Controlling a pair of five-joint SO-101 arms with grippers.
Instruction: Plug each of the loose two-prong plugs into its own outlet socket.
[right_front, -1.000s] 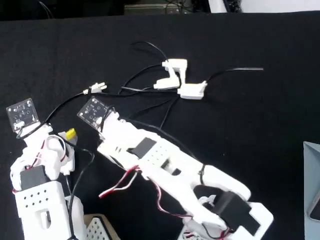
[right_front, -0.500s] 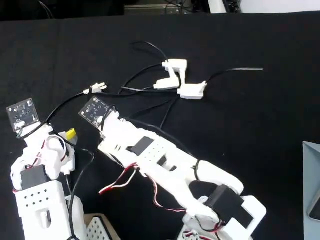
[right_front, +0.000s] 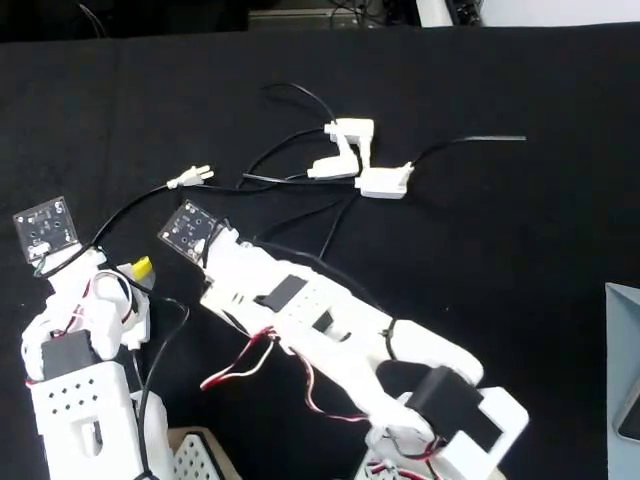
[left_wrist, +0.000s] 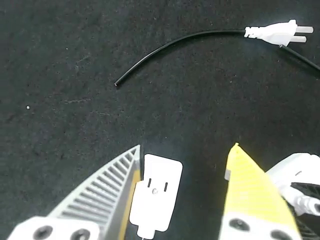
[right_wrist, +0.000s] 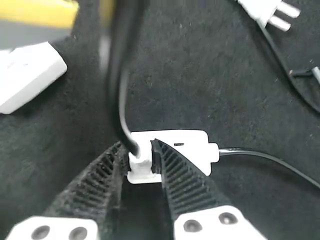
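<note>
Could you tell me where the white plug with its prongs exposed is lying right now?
In the high view, the white plug lies on the black table, left of the cluster of white sockets.

On the table (right_front: 520, 250), in the high view, a loose plug (right_front: 190, 177) is laid toward the left, with a cluster of plugs and sockets (right_front: 358, 160) to its right and slightly farther back. An outlet socket (left_wrist: 155, 195) is seen flat between the spread fingers of the left gripper (left_wrist: 186, 146), close against one finger and well apart from the loose plug. A second plug (right_wrist: 140, 165) is pinched in the right gripper (right_wrist: 138, 146), set against the end of a second socket (right_wrist: 182, 147).
</note>
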